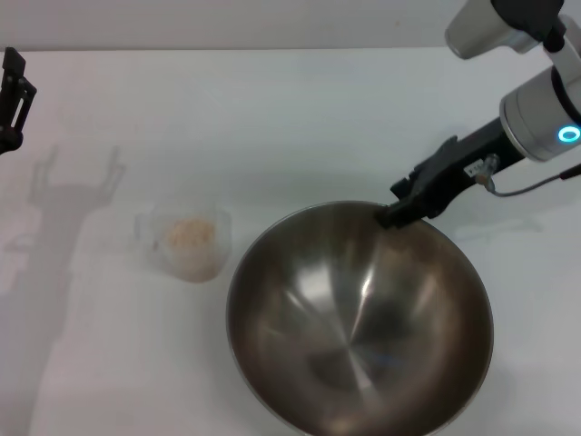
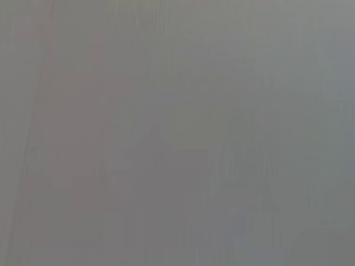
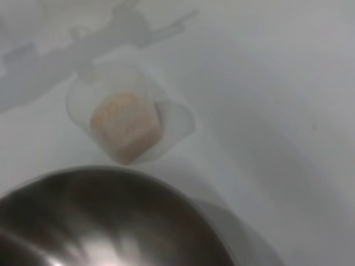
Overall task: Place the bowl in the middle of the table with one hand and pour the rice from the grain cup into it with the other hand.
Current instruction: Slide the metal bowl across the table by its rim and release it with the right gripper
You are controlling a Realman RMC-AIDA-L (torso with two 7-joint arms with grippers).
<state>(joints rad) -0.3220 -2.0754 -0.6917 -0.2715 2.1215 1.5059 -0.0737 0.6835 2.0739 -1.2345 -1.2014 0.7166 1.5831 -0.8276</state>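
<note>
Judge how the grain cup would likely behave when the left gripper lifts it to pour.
The grain cup looks like thin clear plastic, so probably light and slightly flexible. Its rice sits loose, so tilting early may spill it. It stands upright on the table, apart from the bowl; nudging could tip it.

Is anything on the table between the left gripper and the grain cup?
No. In the head view, only bare table with a shadow lies between the left gripper and the grain cup.
</note>
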